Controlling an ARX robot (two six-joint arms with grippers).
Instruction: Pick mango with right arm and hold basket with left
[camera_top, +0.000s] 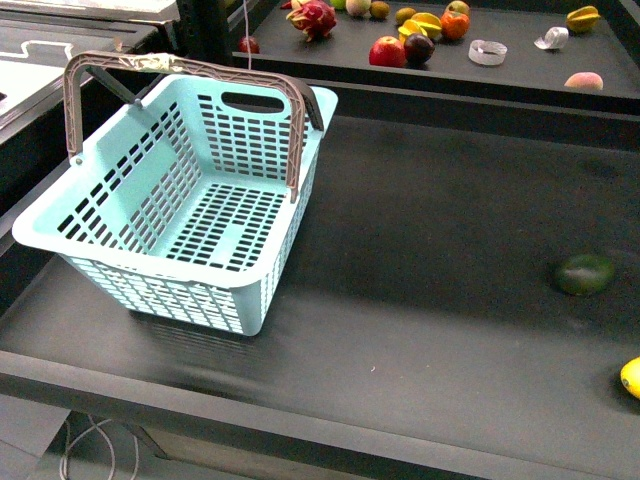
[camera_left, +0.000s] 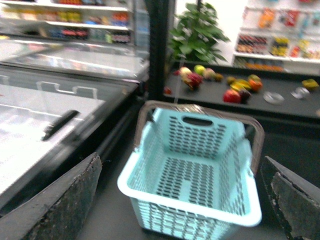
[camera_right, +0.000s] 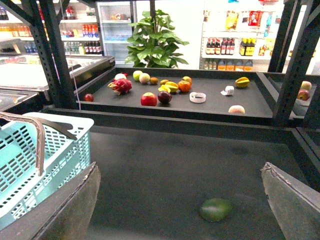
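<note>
While spread wide and gripping nothing, can't spot mango (camera_top: 631, 378) from right end effector (camera_right: 179, 167); probably off to its right, closer in than green fruit (camera_right: 216, 209). Basket (camera_left: 190, 202) ahead of left end effector (camera_left: 180, 159), spread too.

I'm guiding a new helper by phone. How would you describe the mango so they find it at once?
Start at the wide dark shelf holding the turquoise basket, then go far to its right. Two fruits lie there, apart; the mango is the nearer one, cut off by the front view's edge, and bright yellow where the other fruit is dark green.
</note>
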